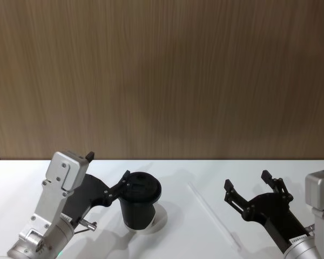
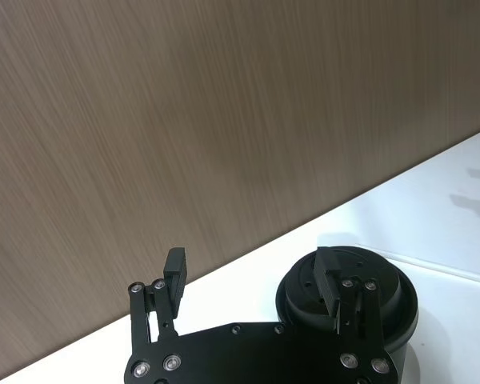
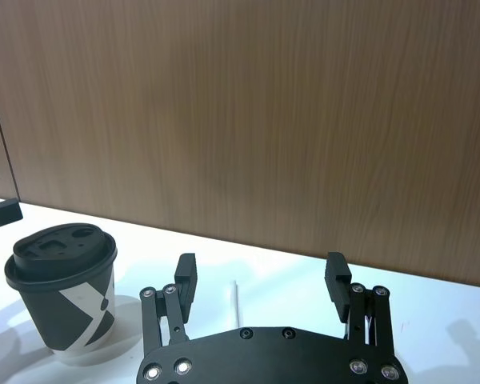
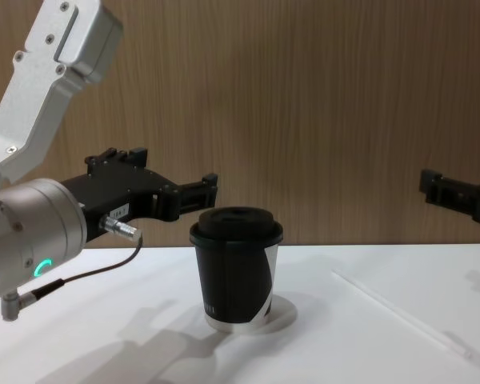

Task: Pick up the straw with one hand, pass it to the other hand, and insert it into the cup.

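We have the right gripper (image 1: 248, 180) at the lower right of the head view, jaws wide apart, nothing in them, held above the table (image 1: 178, 243). The straw (image 1: 213, 214) lies flat on the table just left of it, running diagonally from mid-frame toward the bottom edge. In the right wrist view its end shows between the spread jaws.

The left gripper (image 1: 108, 166) at lower left is also wide open and empty. One finger is close against the lid of the cup (image 1: 139, 208); we cannot tell if they touch. The cup stands upright, lid on, lower centre, apart from the straw.

We judge the pick is in hand but not yet made. Next, the right gripper needs to drop, straddle the thin straw crosswise and pinch it, leaving an end free for the handover.
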### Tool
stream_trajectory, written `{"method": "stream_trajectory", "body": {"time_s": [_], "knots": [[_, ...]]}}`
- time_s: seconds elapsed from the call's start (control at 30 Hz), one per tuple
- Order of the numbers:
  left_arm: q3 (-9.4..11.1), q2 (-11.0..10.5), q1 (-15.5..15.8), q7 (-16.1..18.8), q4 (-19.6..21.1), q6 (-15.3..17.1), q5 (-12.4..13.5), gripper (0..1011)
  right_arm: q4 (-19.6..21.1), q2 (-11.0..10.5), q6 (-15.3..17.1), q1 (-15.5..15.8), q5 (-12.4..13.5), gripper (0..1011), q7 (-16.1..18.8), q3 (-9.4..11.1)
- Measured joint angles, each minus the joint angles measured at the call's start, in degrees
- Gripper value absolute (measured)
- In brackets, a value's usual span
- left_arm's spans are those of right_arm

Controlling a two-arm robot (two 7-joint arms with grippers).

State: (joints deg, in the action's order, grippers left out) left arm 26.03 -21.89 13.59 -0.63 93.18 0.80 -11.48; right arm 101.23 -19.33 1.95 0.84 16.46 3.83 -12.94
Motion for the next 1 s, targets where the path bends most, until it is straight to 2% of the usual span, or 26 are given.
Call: {"method": "stream_trajectory", "body": {"time_s": [1.0], "knots": [[0.0,0.0,0.0,0.0,0.0,0.0,0.0,1002,0.0,0.0,0.0,0.0,0.0,1001,0.0,0.0]]}}
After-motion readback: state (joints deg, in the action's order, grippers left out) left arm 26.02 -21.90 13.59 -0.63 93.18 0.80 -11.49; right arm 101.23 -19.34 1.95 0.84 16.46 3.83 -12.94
